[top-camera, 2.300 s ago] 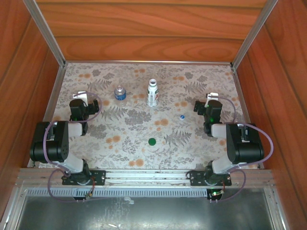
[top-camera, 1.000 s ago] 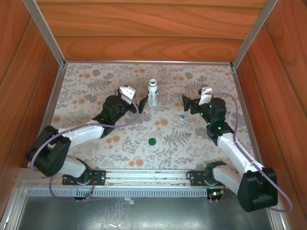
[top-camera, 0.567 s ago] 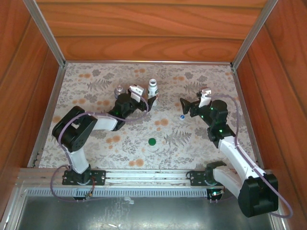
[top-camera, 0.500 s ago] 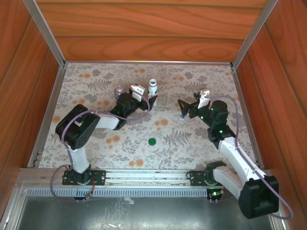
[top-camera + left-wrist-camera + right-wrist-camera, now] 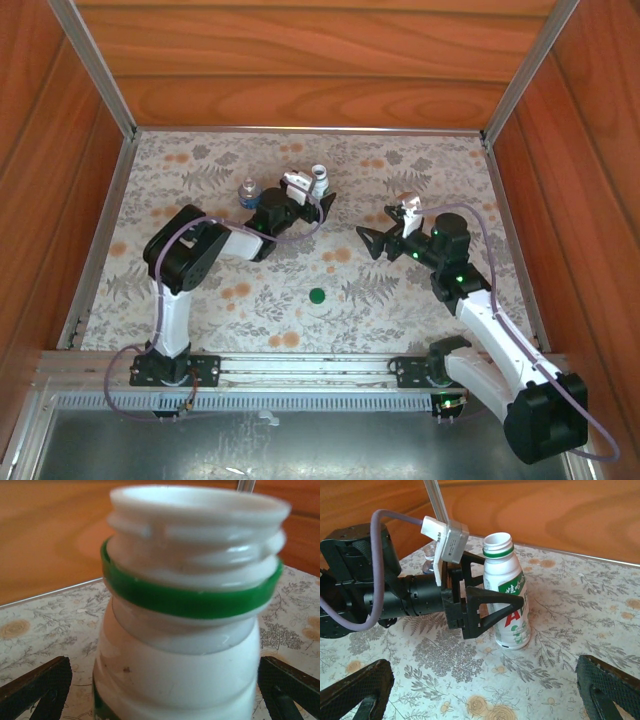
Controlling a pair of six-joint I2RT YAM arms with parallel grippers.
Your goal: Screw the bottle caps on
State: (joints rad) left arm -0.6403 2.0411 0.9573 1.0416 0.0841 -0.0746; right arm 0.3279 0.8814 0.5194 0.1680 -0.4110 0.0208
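The taller white bottle [image 5: 319, 177] stands upright and uncapped at the back centre. Its threaded neck and green ring [image 5: 190, 600] loom close in the left wrist view. My left gripper [image 5: 318, 194] is open, one finger on each side of this bottle's body [image 5: 510, 605], with a gap still showing. The short clear bottle [image 5: 247, 192] stands to its left, partly behind the left arm [image 5: 427, 555]. A dark green cap [image 5: 317, 296] lies flat mid-table. My right gripper [image 5: 368, 243] is open and high over the mat, right of the white bottle, with nothing between its fingers [image 5: 355, 690].
A floral mat [image 5: 420, 180] covers the table, boxed in by wooden walls [image 5: 320, 60] at the back and both sides. Aluminium posts [image 5: 100, 70] rise at the back corners. A metal rail [image 5: 300, 365] runs along the near edge.
The left gripper has pushed forward and right until its fingers flank the white bottle. The right gripper has slid left and higher, over the spot where a small blue cap lay.
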